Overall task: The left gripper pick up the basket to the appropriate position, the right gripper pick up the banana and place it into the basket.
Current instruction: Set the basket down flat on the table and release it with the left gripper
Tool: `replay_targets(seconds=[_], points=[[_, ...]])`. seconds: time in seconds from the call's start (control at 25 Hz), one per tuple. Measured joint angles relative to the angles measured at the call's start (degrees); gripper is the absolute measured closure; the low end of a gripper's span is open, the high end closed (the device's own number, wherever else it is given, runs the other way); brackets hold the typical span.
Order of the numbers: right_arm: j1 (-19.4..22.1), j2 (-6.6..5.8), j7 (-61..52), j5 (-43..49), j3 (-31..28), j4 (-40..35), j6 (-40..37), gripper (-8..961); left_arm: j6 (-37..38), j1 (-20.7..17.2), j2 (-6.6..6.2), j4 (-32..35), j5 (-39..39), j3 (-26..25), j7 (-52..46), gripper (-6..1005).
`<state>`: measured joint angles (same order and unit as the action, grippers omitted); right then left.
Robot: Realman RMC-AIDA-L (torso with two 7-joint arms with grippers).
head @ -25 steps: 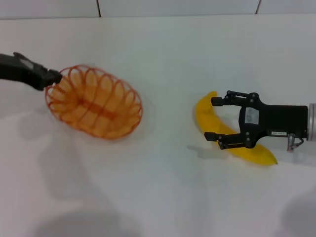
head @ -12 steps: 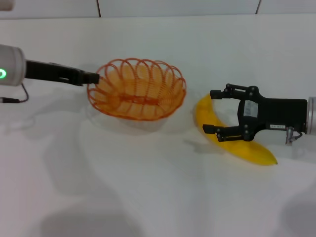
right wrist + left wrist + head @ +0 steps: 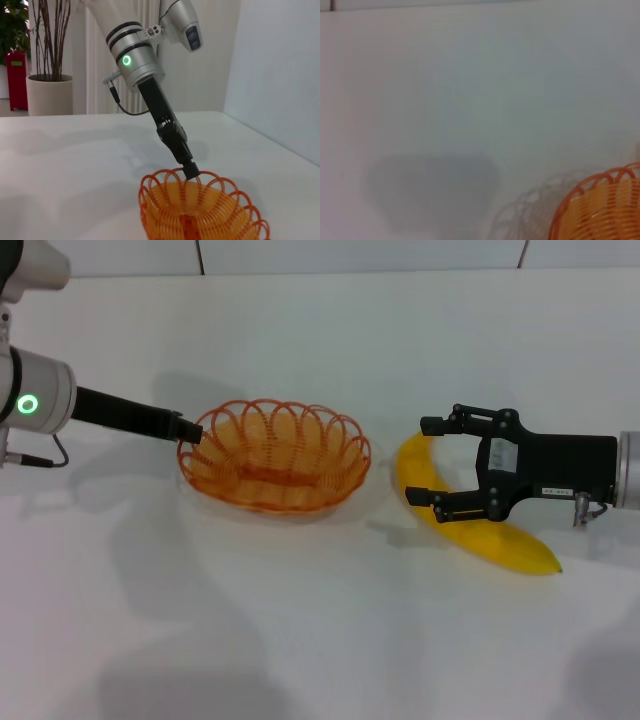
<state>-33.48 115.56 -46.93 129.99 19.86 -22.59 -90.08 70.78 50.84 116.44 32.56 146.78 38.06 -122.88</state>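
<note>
The orange wire basket (image 3: 275, 455) sits low at the middle of the white table, just left of the banana. My left gripper (image 3: 190, 430) is shut on the basket's left rim; the right wrist view shows the same grip (image 3: 191, 172) on the basket (image 3: 200, 210). The basket's rim also shows in the left wrist view (image 3: 605, 210). The yellow banana (image 3: 500, 540) lies on the table at the right. My right gripper (image 3: 420, 462) is open, with its fingers above the banana. I cannot tell whether the basket touches the table.
The white table (image 3: 320, 640) stretches all around, with a tiled wall edge at the back. A potted plant (image 3: 47, 75) and a red object (image 3: 17, 80) stand far beyond the table in the right wrist view.
My left gripper has carried the basket rightward to the table's middle and brought it level and lower. My right gripper has shifted slightly left along the banana, still open.
</note>
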Motion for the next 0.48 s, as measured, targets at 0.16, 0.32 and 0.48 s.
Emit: replay_targets(seconds=[0.16,0.32,0.48], points=[[-0.01,-0.04,-0.22,0.00,0.00,0.00,-0.12,77,0.56,0.98,-0.11,-0.01,0.14,0.00,-2.10,957],[-0.04,-0.33,-1.78,0.00,0.00,-0.32,-1.79,77,0.78,1.64,-0.20,-0.05,0.84,0.00,-3.09,956],[-0.26,-0.82,-2.39,0.00,0.04,-0.14,-2.55,77,0.70,1.94,-0.17,-0.08,1.26,0.01,-3.23,956]])
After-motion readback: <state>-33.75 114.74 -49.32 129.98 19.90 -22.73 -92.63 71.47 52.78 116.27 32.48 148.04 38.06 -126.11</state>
